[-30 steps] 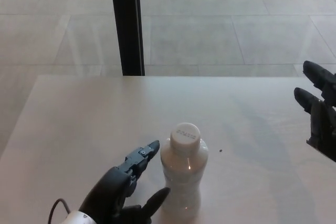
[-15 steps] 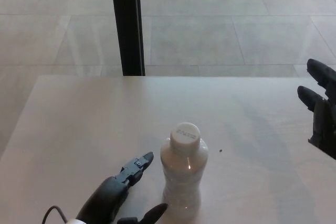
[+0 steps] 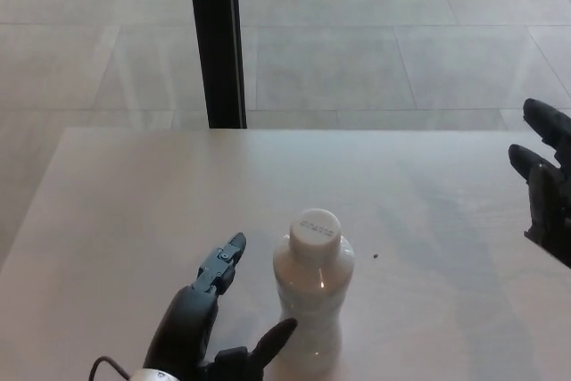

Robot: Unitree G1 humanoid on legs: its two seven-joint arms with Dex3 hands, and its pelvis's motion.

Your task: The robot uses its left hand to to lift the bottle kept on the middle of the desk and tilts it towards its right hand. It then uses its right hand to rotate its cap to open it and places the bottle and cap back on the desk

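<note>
The bottle [image 3: 310,296] stood upright in the middle of the bench [image 3: 134,194] with its white cap [image 3: 315,227] on. Your left robot hand [image 3: 214,327] had come back up beside it, fingers spread wide and holding nothing. So the grab had not started, and you likely needed to close in next. Your right robot hand [image 3: 546,180] waited far off, fingers apart.

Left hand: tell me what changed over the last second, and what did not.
The left hand dipped toward the near edge, then came back up, now a little further left of the bottle, fingers apart and holding nothing. The right hand drifted slightly right at the picture's edge. The bottle stands upright on the desk, capped, where it was.
</note>
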